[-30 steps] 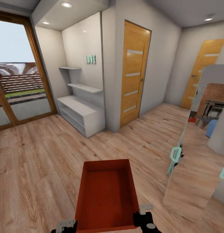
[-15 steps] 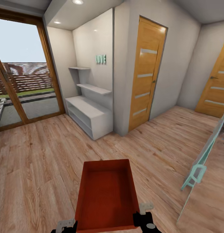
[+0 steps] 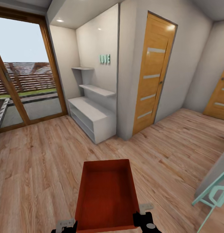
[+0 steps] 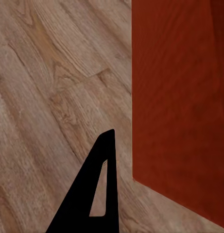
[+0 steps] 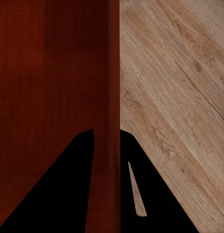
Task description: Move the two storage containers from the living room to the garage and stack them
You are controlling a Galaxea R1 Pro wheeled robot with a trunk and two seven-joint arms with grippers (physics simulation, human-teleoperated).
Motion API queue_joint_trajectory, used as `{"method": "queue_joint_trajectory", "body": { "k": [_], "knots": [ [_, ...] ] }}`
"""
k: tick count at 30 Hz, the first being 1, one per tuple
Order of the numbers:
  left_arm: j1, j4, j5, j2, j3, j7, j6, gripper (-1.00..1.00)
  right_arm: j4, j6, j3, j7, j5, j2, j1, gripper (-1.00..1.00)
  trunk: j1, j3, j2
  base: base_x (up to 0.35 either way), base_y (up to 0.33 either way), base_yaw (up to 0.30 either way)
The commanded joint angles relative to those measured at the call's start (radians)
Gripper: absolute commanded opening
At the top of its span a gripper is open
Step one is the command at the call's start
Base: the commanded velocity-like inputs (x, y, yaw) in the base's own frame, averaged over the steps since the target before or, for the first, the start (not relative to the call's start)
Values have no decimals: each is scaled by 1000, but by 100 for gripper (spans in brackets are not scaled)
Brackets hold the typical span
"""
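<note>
Red-orange storage container (image 3: pixel 107 194) is carried low and near, in front of my trunk, above the wood plank floor (image 3: pixel 34 168). My right gripper (image 5: pixel 107 145) is clamped on its right wall. My left gripper (image 4: pixel 165 160) straddles the left wall; whether it is clamped I cannot tell. Risk: a slack left hold lets the container tilt and slip in transit.
</note>
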Motion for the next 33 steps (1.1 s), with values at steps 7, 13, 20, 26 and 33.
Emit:
{"method": "queue_joint_trajectory", "body": {
  "k": [7,13,20,26,33],
  "knots": [
    [0,2,0,9,17,1,-1,-100,-3,-4,-59,-19,9,-1,-2,-100,1,-1,-1,344,0,1],
    [0,2,0,9,17,1,-1,-100,-3,-4,-59,-20,9,-1,-2,-100,1,-1,-1,345,0,0],
    [0,2,0,9,17,1,0,-100,-3,-4,-59,-19,9,-1,-2,-100,1,-1,-1,345,0,0],
    [0,2,0,9,17,1,0,-100,-3,-4,-59,-19,8,-1,-2,-100,1,-1,-1,345,0,0],
    [0,2,0,9,17,1,-1,-100,-3,-4,-59,-19,8,-1,-2,-100,1,-1,-1,345,0,-46]
  ]
}}
